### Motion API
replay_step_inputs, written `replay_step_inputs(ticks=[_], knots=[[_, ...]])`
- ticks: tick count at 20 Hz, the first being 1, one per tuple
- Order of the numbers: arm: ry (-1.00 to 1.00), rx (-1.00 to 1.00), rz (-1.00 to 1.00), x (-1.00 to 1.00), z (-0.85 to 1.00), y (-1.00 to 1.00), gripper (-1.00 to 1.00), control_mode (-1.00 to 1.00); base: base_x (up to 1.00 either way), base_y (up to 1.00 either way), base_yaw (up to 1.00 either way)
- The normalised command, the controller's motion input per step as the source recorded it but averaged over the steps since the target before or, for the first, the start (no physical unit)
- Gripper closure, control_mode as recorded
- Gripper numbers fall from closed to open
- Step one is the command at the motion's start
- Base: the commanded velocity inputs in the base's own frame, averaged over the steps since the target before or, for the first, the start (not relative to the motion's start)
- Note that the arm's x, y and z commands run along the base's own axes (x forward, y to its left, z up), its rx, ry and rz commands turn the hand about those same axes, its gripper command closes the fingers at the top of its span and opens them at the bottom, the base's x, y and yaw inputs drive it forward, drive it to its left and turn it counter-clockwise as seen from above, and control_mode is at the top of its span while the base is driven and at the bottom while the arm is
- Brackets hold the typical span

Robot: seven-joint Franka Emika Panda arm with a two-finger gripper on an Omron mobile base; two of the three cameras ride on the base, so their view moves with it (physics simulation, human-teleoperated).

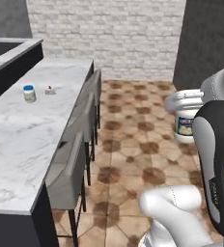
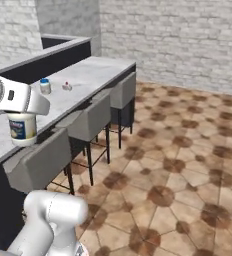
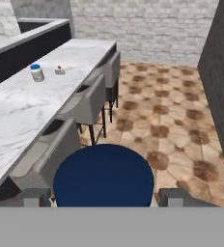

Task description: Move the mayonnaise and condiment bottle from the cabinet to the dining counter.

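Left base view: my gripper (image 1: pixel 187 103) holds the mayonnaise (image 1: pixel 187 124), a white jar with a blue label band, hanging below the hand over the brown tiled floor (image 1: pixel 133 144), well off to the right of the dining counter (image 1: pixel 27 140). The navy lid is hidden inside the hand here. On the far part of the counter sit a cream jar with a blue lid (image 1: pixel 29 93) and a tiny red-topped item (image 1: pixel 49 89) just beside it; too small to say if that is the condiment bottle. Grey stools (image 1: pixel 70 164) line the counter edge.

Right base view: same jar (image 2: pixel 22 127) under the hand (image 2: pixel 23 107), seen against the counter (image 2: pixel 83 75) edge near the closest stool (image 2: pixel 38 162). From this angle I can't tell whether it is over the slab or short of it.

Hand view: the navy lid (image 3: pixel 103 177) sits between the two finger tips (image 3: pixel 36 197), jaws wide and clamped on it. Counter (image 3: pixel 22 103) lies to the left, floor ahead.

Risks, as I judge them: the grip is on the lid alone, so a fast swing toward the counter could make the jar slip and drop to the tiles. Coming in low could knock the jar's base on the slab edge or a stool back. Releasing before it's clearly over marble means it falls. Setting down near the cream jar could topple it.
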Motion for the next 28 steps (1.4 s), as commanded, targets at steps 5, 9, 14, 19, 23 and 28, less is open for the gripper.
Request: replay_step_inputs(ticks=[5,9,14,19,23,28], knots=[[0.00,0.00,0.00,0.00,0.00,0.00,1.00,1.00,0.65,-1.00,0.30],[0.00,0.00,0.00,0.00,0.00,0.00,1.00,1.00,0.74,-0.89,0.38],[0.00,0.00,0.00,0.00,0.00,0.00,1.00,1.00,0.78,-0.75,0.43],[0.00,0.00,0.00,0.00,0.00,0.00,1.00,1.00,0.77,-0.63,0.48],[0.00,0.00,0.00,0.00,0.00,0.00,1.00,1.00,0.76,-0.61,0.49],[0.00,0.00,0.00,0.00,0.00,0.00,1.00,1.00,0.74,-0.61,0.48]])
